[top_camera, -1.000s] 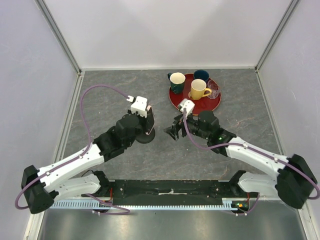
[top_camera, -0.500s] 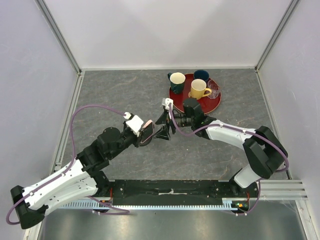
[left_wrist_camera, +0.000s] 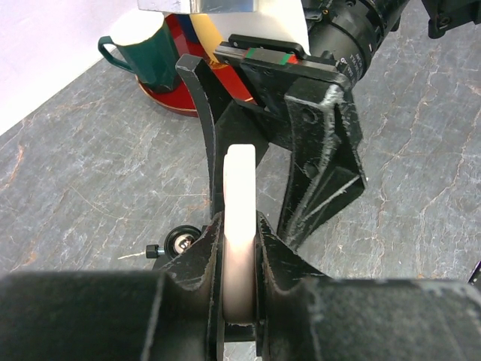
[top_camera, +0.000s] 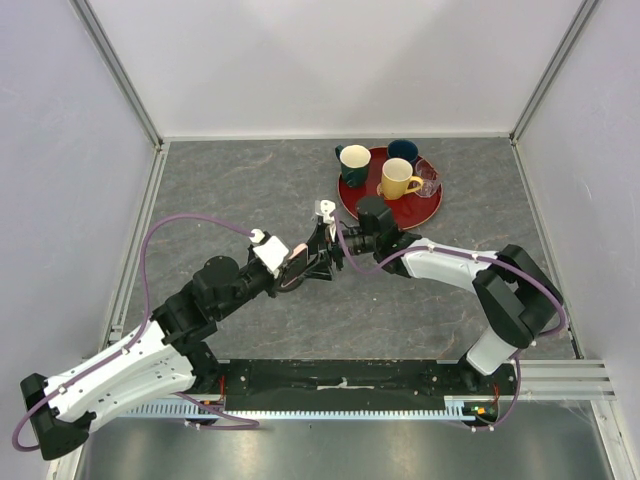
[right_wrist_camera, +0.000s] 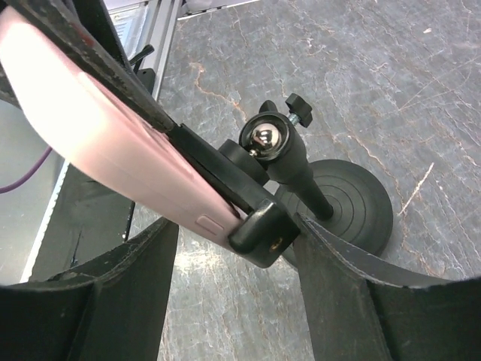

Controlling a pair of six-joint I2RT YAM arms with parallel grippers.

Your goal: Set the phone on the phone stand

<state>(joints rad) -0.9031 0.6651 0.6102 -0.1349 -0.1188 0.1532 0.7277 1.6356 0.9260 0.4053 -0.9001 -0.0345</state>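
My left gripper (top_camera: pixel 290 268) is shut on the phone (top_camera: pixel 298 262), gripping its pale pink case edge (left_wrist_camera: pixel 240 210) and holding it on edge above the table. In the right wrist view the phone (right_wrist_camera: pixel 113 143) slopes down into the phone stand's black clamp (right_wrist_camera: pixel 259 226). The stand's ball joint (right_wrist_camera: pixel 267 139) and round disc base (right_wrist_camera: pixel 349 203) lie behind it. My right gripper (top_camera: pixel 318 257) is open, with its fingers (right_wrist_camera: pixel 128 301) on either side of the clamp. Its right finger is close against the clamp. The stand's knob (left_wrist_camera: pixel 179 244) shows below the phone.
A round red tray (top_camera: pixel 345 200) stands at the back right. It carries a dark green mug (top_camera: pixel 353 163), a yellow mug (top_camera: pixel 398 180), a blue cup (top_camera: pixel 402 150) and a small glass (top_camera: pixel 428 180). Grey walls enclose the table.
My right arm has swung left from beside the tray to the stand. My left arm has drawn back and turned the phone. The two grippers now meet.
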